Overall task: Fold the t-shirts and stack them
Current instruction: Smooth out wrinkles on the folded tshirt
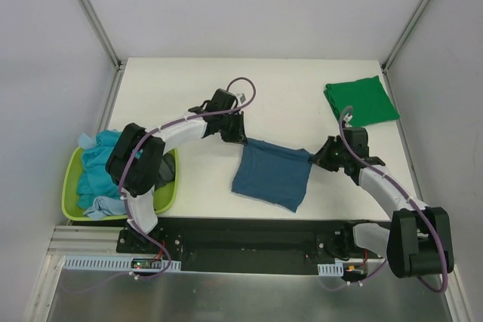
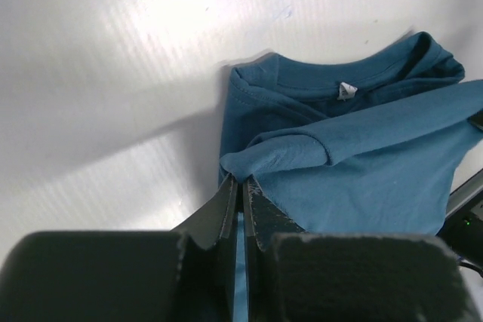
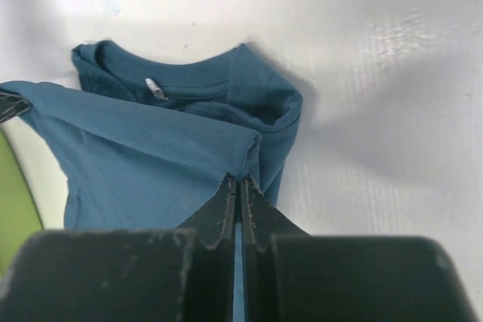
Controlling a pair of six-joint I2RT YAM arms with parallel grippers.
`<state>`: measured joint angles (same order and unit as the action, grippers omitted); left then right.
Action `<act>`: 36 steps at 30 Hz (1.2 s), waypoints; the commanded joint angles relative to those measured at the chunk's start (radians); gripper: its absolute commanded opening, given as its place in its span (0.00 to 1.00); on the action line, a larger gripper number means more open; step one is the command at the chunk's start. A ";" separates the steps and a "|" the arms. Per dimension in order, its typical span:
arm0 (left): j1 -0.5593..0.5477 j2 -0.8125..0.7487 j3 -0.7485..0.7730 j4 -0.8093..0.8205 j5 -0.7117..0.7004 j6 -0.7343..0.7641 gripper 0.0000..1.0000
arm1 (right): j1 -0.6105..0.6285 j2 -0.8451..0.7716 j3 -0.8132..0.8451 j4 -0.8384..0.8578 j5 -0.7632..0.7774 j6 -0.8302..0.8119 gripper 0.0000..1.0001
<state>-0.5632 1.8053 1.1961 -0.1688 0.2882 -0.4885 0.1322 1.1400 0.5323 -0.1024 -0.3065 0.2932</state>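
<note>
A lime-green plastic basket [image 1: 69, 183] sits at the near left edge of a white table [image 1: 173, 84], well to the left of the left claw [image 1: 240, 138] and closer to the near edge. Aluminium frame posts [image 1: 89, 11] rise beyond the claw, against white walls [image 1: 249, 5]. A black mounting plate [image 1: 249, 237] runs along the near edge behind it.

The white counter [image 1: 302, 81] carries a folded bright green t-shirt [image 1: 361, 102] near its far right corner, a dark teal-blue t-shirt [image 1: 272, 179] at the middle, its near part on the surface and its far edge raised, and a lime-green plastic basket [image 1: 69, 186] overhanging the near left edge.
</note>
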 commanded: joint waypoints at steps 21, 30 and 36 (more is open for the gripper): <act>0.022 0.256 0.261 -0.006 0.095 0.071 0.30 | -0.040 0.388 0.187 0.076 0.238 -0.031 0.22; 0.019 -0.084 0.088 -0.012 0.056 0.065 0.99 | -0.055 -0.038 0.186 -0.084 0.224 -0.071 0.99; -0.049 -0.360 -0.260 0.104 0.103 0.063 0.99 | -0.068 -0.414 0.005 -0.238 0.209 -0.002 1.00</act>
<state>-0.5571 1.5661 1.1172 -0.1322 0.3542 -0.4297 0.0750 0.8894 0.6575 -0.1783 -0.0734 0.2543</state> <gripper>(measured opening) 0.990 0.993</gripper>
